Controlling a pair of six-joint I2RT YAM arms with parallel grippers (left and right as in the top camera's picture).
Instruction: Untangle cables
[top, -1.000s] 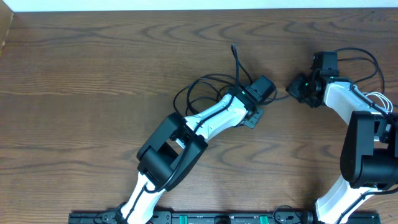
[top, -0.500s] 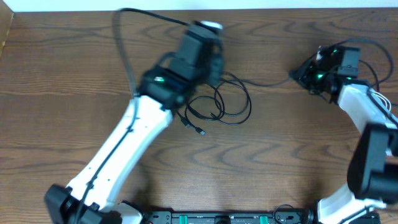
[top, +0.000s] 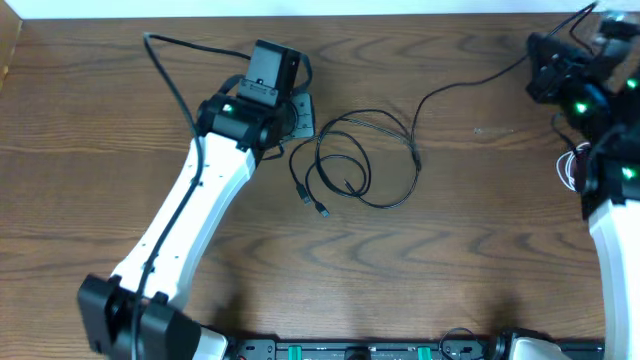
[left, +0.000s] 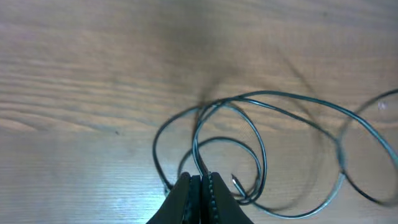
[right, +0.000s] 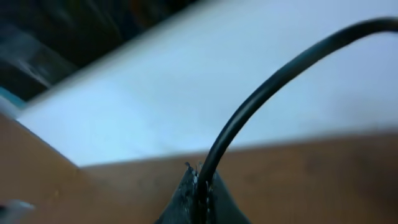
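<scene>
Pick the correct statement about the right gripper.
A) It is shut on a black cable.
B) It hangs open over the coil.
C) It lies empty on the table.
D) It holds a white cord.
A: in the right wrist view, the right gripper has its jaws pinched on a black cable that arcs up out of them.
</scene>
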